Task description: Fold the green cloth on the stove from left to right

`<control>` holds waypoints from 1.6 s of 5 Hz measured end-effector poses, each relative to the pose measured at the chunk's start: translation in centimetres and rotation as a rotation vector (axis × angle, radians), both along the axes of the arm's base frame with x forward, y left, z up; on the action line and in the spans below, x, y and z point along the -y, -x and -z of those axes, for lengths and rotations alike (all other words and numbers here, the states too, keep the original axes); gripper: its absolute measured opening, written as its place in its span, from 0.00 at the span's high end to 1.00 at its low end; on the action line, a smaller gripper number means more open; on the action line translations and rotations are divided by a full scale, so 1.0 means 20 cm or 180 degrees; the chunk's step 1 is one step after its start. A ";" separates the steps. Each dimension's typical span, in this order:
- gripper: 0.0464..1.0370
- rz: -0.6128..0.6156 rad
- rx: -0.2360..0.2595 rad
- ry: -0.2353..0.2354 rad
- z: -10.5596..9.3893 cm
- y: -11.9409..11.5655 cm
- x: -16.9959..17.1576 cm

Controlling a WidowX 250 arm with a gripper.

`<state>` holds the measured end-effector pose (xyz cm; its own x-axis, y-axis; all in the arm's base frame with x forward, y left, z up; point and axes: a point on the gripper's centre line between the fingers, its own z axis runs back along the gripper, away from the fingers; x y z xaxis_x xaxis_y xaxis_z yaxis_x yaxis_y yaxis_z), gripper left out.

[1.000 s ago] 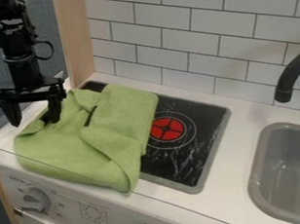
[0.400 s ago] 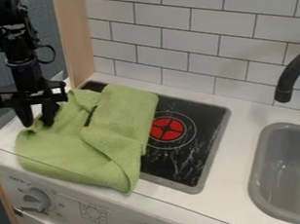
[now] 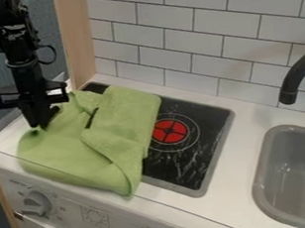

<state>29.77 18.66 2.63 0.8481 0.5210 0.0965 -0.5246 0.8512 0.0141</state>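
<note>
Camera view: I had the tool [image 3: 39, 124] clamped on the green cloth [image 3: 117, 133] at its upper L edge, cloth lying rumpled over the cooktop's [image 3: 179, 161] L side & adj. bench [image 3: 235, 156].

Toy kitchen: stove top [image 3: 213, 131], sink [image 3: 288, 162], tap [image 3: 295, 77], tiled wall [image 3: 195, 38].
</note>
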 end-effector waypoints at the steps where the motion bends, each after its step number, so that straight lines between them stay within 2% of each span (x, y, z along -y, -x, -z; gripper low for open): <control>1: 1.00 -0.0010 -0.0004 0.0003 0.00 0.00 0.00; 2: 1.00 -0.0011 -0.0031 0.0089 0.00 0.01 0.02; 3: 1.00 0.0028 0.0146 0.0231 -0.13 0.00 0.07; 5: 1.00 0.0035 0.0358 0.0439 -0.40 0.03 0.17; 6: 1.00 0.0152 0.0444 0.0545 -0.45 -0.02 0.30; 7: 1.00 0.0314 0.0400 0.0654 -0.42 -0.08 0.52; 8: 1.00 0.0466 0.0375 0.0556 -0.35 -0.09 0.68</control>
